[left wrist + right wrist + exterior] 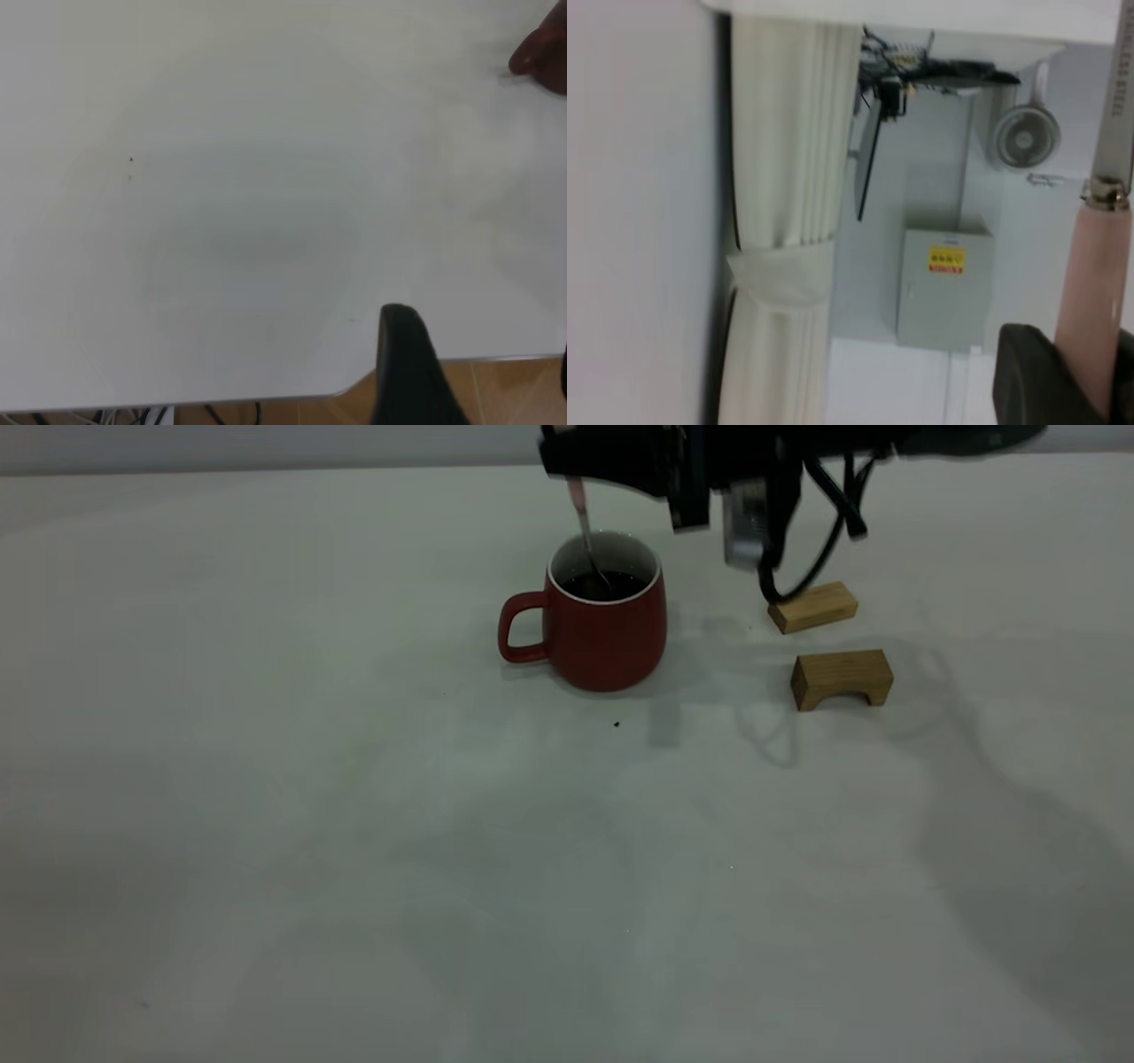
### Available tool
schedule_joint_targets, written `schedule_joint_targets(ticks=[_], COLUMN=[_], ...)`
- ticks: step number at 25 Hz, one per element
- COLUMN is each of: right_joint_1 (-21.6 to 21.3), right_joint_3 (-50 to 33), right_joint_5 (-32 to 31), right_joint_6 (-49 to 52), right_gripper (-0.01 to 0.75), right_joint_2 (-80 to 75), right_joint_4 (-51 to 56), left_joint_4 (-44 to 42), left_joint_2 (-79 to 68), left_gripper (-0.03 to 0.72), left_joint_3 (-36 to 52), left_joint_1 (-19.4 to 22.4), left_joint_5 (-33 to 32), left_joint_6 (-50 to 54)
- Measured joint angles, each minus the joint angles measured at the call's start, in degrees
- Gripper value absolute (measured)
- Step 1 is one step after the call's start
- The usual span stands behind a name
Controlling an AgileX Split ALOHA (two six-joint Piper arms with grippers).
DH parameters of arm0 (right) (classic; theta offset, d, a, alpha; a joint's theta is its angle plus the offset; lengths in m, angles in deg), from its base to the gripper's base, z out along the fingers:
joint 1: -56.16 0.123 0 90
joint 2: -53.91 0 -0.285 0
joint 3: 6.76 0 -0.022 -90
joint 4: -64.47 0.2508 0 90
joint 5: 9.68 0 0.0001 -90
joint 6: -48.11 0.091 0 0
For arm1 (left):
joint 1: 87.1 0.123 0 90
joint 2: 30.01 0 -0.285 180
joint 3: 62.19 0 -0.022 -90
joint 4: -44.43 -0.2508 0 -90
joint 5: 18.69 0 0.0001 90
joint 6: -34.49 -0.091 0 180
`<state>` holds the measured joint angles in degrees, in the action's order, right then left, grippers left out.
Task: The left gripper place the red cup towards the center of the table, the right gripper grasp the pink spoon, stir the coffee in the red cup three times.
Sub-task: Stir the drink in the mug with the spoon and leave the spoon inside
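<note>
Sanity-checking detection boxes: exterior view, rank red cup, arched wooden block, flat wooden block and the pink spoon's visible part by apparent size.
1. red cup, largest.
2/3. arched wooden block and flat wooden block: look alike; the flat one lies farther from the camera, so unranked.
4. pink spoon, smallest; partly hidden.

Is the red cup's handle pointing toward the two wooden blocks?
No. In the exterior view the red cup has its handle on the side away from the two wooden blocks.
</note>
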<state>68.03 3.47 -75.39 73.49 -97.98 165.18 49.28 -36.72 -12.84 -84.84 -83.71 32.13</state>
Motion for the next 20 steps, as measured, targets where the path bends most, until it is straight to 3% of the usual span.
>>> schedule_joint_targets(ticks=[10, 15, 20], right_joint_1=[-1.47, 0.79, -0.53], right_joint_3=[0.41, 7.58, 10.35], right_joint_5=[0.4, 0.33, 0.27], right_joint_6=[-2.75, -1.48, -1.73], right_gripper=[0.122, 0.122, 0.12], right_joint_2=[-3.14, -7.2, -8.81], right_joint_4=[0.35, 0.17, -0.27], left_joint_4=[0.0, 0.0, 0.0], left_joint_2=[0.0, 0.0, 0.0], left_gripper=[0.482, 0.482, 0.482], left_joint_3=[0.0, 0.0, 0.0], left_joint_1=[0.0, 0.0, 0.0], left_joint_5=[0.0, 0.0, 0.0], left_joint_6=[0.0, -0.05, 0.0])
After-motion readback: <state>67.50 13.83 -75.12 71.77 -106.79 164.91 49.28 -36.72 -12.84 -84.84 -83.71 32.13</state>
